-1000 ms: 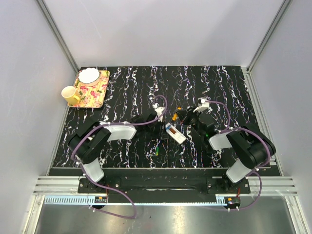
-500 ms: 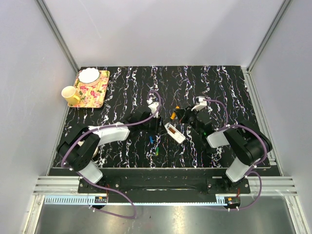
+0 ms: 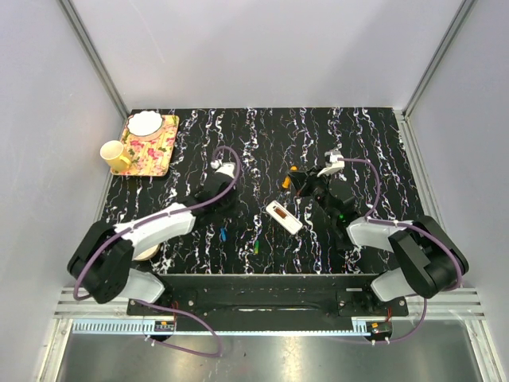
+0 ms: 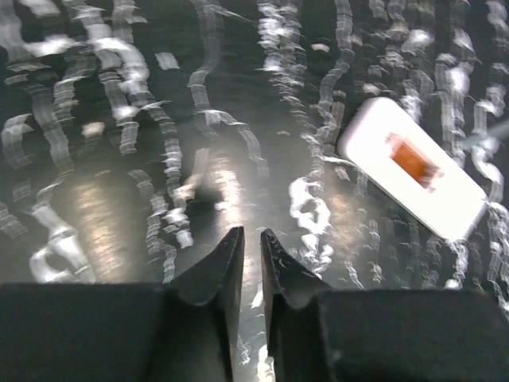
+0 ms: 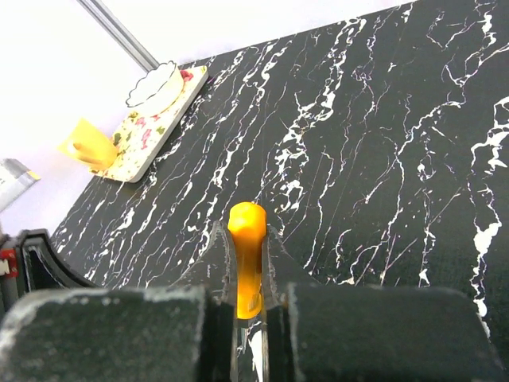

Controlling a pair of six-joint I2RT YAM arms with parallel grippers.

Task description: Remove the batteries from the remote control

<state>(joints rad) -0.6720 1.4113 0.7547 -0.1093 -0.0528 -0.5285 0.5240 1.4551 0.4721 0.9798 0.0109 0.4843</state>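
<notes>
Left jaws: standing a narrow gap apart, gripping nothing, hanging low over a bare patch of the surface [image 3: 366,135].
Left arm [image 3: 159,227]: reaching out from the near left corner, its wrist lying well to the left of the remote [image 3: 284,217].
Right jaws: pinching the orange screwdriver [image 5: 246,239] from both sides, its rounded end poking out past the tips.
Right arm [image 3: 374,231]: holding that screwdriver up off the surface, just beyond the far end of the remote.
Remote: lying flat and slantwise in the middle of the surface, white, back facing up, touching neither arm.
Battery slot [image 4: 413,157]: standing uncovered and showing something orange-brown inside; not possible to tell whether a battery.
Blue battery [image 3: 223,235]: lying loose on the surface between the left forearm and the remote, nearer the near edge.
Green battery [image 3: 258,247]: lying loose near the blue one, just to the near side of the remote.
Tray [image 3: 163,151]: sitting at the far left corner, flowered, carrying a white bowl [image 3: 145,123].
Cup [image 3: 115,155]: standing yellow at the tray's left edge, partly off the surface.
</notes>
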